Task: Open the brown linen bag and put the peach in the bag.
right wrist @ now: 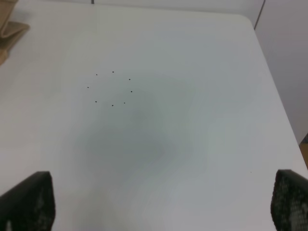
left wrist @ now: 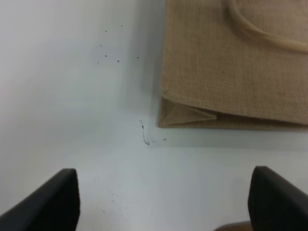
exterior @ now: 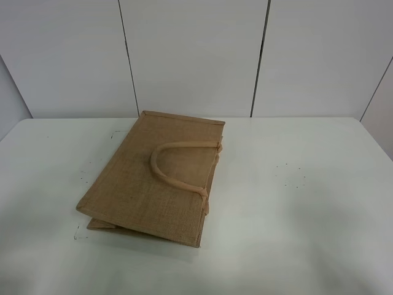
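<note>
The white surface fills the scene, with the brown linen bag lying flat and folded on it, left of centre. The bag's long axis runs from near-left to far-right, and one rolled handle curls on top, toward its right side. The left hand is held high, back from the bag's near-left corner, fingers spread wide and holding nothing. The right hand is likewise spread and empty, facing the open right side, well apart from the bag. The left arm looks the nearer one for lifting the bag's mouth. The peach is not visible in any view.
</note>
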Motion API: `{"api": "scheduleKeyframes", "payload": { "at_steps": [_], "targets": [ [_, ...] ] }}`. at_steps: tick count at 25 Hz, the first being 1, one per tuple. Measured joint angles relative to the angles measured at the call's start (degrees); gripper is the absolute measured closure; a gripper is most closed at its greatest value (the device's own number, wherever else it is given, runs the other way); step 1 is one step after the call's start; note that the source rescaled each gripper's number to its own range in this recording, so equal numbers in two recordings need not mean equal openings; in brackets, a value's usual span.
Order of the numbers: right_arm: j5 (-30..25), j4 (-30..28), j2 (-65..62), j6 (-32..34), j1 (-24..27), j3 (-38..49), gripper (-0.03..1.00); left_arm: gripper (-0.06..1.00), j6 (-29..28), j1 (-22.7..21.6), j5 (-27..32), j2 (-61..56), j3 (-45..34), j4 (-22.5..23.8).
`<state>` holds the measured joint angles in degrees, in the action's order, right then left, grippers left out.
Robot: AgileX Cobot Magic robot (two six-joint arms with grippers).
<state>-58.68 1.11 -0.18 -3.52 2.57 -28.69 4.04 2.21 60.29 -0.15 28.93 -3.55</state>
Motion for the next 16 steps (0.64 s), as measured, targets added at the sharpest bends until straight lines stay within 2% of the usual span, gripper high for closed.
{"api": "scheduleKeyframes", "payload": {
  "at_steps": [16],
  "targets": [
    [0.00, 0.00, 0.00, 0.00, 0.00, 0.00, -0.03, -0.05, 0.00, 0.00, 0.00, 0.00, -0.01, -0.05]
  ]
}}
